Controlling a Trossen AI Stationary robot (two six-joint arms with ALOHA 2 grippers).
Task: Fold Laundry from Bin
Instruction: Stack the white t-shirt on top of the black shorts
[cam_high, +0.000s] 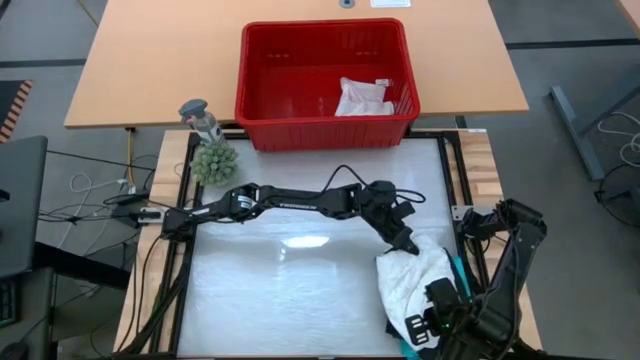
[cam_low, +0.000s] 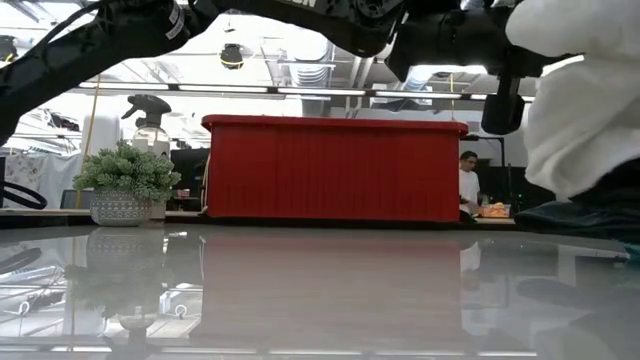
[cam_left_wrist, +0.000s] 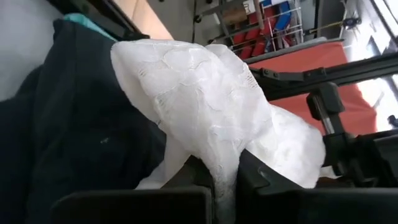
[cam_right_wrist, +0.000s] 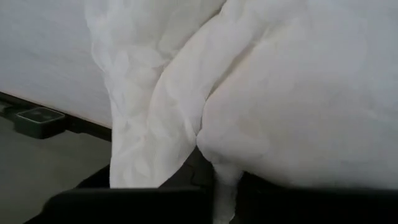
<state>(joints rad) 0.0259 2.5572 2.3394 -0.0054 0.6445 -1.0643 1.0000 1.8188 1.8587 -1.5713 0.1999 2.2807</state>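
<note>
- On the far left of the surface (cam_high: 300, 290) stand a small potted plant (cam_high: 213, 160) and a spray bottle (cam_high: 203, 120); they play no part in the work, and my left arm reaches from that side across the middle.
- At the back, the bin (cam_high: 262, 100) sits on a wooden table beyond my work area, with one small white cloth (cam_high: 364, 97) lying in its right-hand corner, not yet taken out.
- My left end effector (cam_high: 408, 243) is right of centre, clenched on a fold of the large white lacy top (cam_high: 412, 280); in the left wrist view the lace (cam_left_wrist: 205, 106) bunches up straight out of my closed fingers.
- I judge the step in hand to be spreading this top out for folding: it is out of the bin and gathered in a lump, not flat.
- My right end effector (cam_high: 440, 300) is at the front right corner, in plain view over the same top. It too is clamped on the white fabric, which runs down between its fingers in the right wrist view.
- So the top hangs between my two end effectors, lifted at both grips to about the same height.
- Under it lie a black garment (cam_left_wrist: 81, 137) and a sliver of teal garment (cam_high: 460, 275), touching the top.
- Next I would need to draw the two grips apart to stretch the top, keeping it clear of the dark pile so nothing drags along.
</note>
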